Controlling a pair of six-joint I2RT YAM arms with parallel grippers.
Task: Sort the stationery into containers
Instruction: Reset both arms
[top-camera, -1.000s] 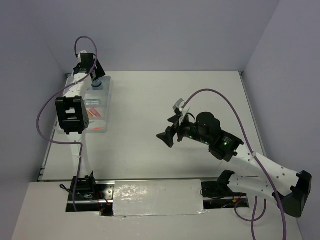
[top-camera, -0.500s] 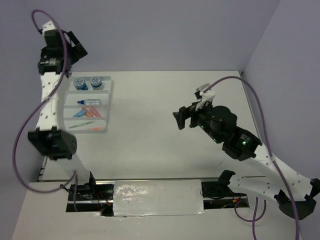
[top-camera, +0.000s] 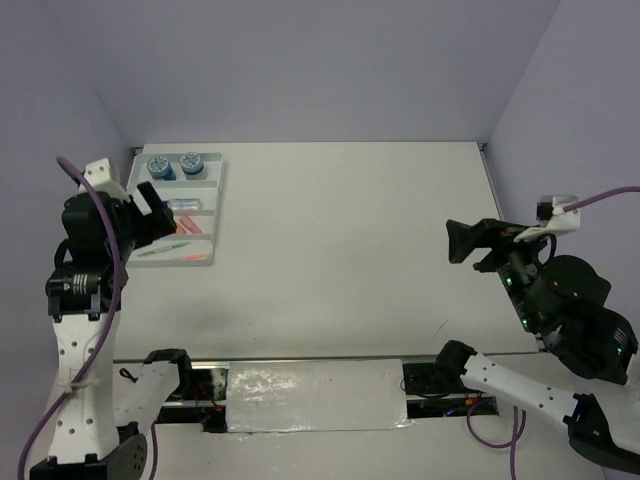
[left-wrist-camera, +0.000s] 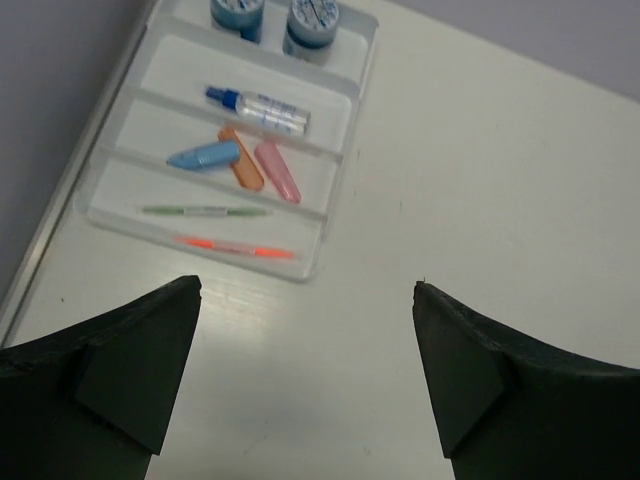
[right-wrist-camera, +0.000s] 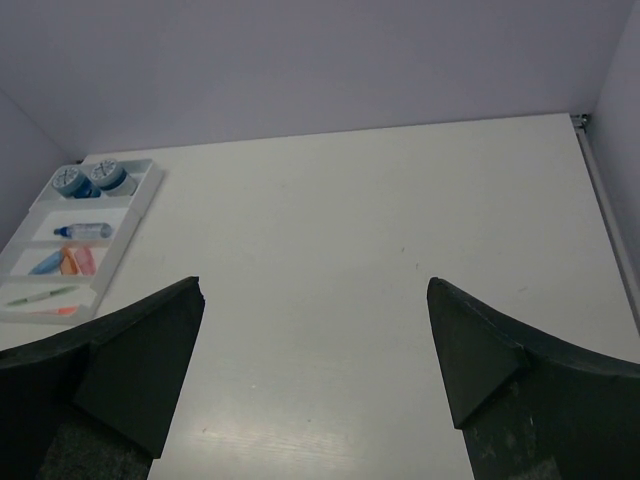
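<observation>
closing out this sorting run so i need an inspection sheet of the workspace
surface: white table, bare apart from the tray
job's things: white tray at the far left; two lidded jars in the far compartment, bottle in the next, blue, orange and pink pieces in the third, green pen and orange pen in the nearest
clutter: nothing seen
grippers: left gripper and right gripper raised above the table, jaws open, holding nothing
cables: one purple cable along each arm, none over the tray
surroundings: plain pale walls on three sides
</observation>
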